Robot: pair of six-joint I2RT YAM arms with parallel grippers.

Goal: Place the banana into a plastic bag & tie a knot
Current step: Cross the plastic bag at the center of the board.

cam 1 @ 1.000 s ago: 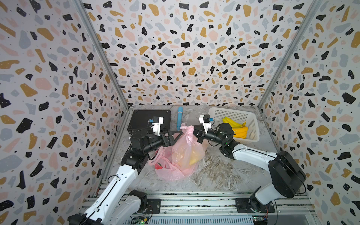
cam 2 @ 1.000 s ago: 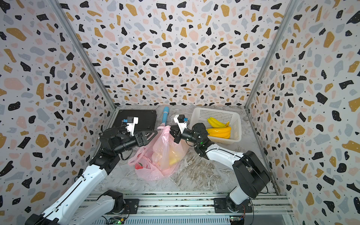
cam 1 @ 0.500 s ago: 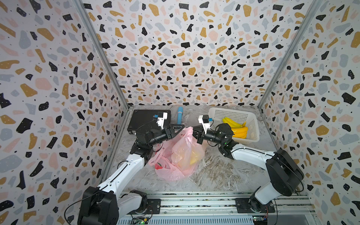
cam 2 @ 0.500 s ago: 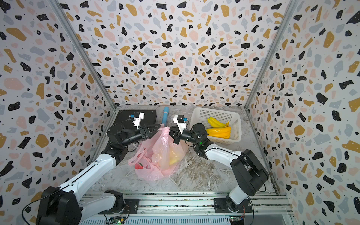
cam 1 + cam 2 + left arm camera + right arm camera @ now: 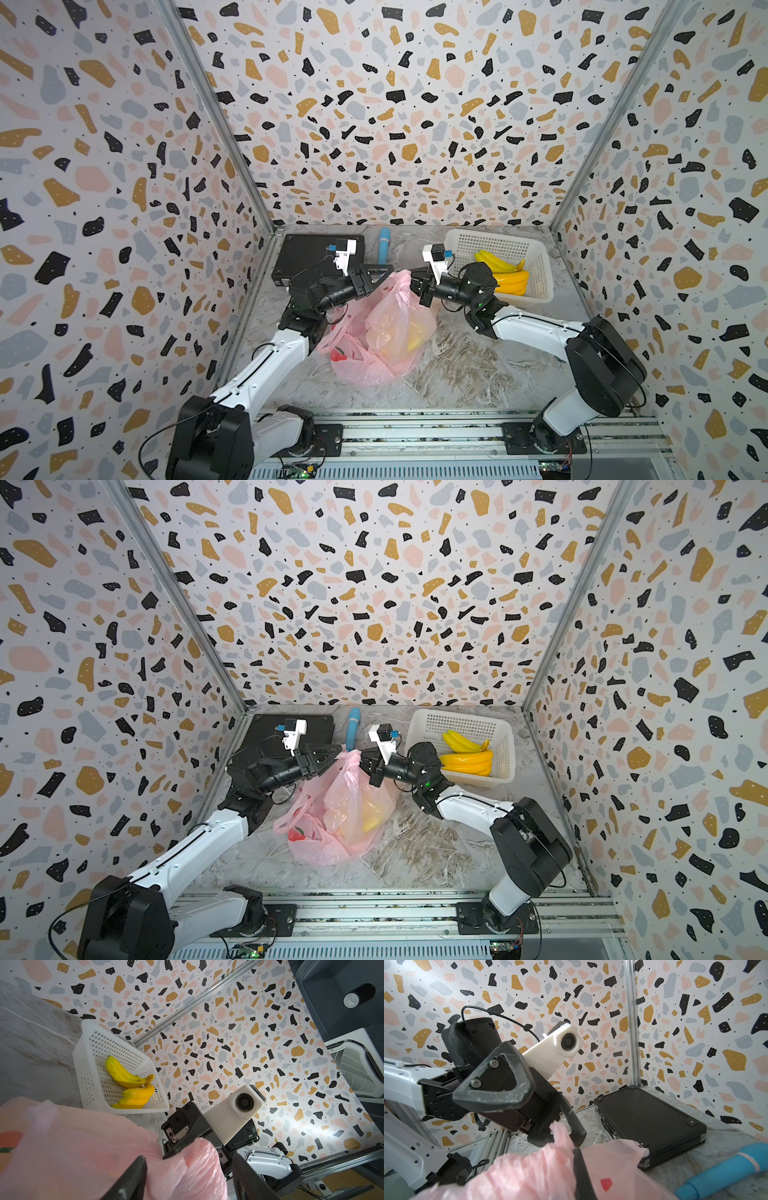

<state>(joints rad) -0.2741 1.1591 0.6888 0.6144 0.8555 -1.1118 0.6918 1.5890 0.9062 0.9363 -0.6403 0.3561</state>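
Shows one plastic bag (image 5: 374,347) mid-table, one banana (image 5: 415,340) inside; right gripper (image 5: 414,283) clamped on its top, left gripper (image 5: 386,272) half-spread around it, grip unclear; two bunches (image 5: 509,276) in basket (image 5: 457,245); open table (image 5: 457,374) in front

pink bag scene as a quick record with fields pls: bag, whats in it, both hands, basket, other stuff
bag: pink plastic bag on the marble table, top raised between the hands, no knot visible
in bag: a yellow banana shows through the plastic
right hand: shut on the bag's top
left hand: jaws either side of a bunch of the bag's top; grip unclear
basket: white basket behind the right arm, bananas inside
other: black case and blue cylinder at the back
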